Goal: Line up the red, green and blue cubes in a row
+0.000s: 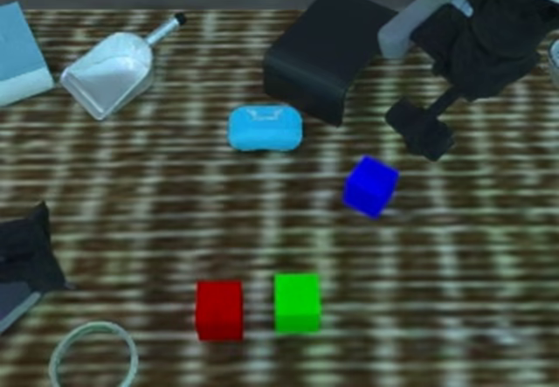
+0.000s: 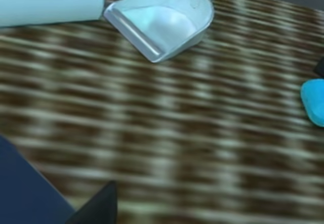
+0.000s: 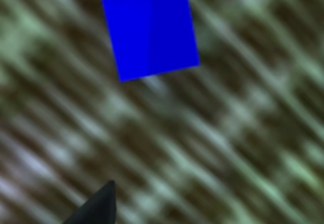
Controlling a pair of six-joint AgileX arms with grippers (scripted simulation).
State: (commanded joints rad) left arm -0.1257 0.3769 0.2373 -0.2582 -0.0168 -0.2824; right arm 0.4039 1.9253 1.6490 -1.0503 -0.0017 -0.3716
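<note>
- The red cube [image 1: 219, 310] and the green cube [image 1: 297, 302] sit side by side near the table's front edge, a narrow gap between them — not touching.
- The blue cube [image 1: 370, 186] lies apart from that pair, farther back and to the right, turned at an angle to them (the right wrist view shows it alone on the woven cloth [image 1: 454, 273]).
- The right gripper [image 1: 422, 127] hangs near the blue cube, beyond it and a little to its right; whether its fingers are spread or closed I cannot tell.
- The left gripper [image 1: 26, 260] is parked at the table's left edge; its finger state cannot be told either.
- Behind the cubes: a light-blue soap bar [image 1: 265, 128], a black box [image 1: 327, 52], a metal scoop [image 1: 112, 71].
</note>
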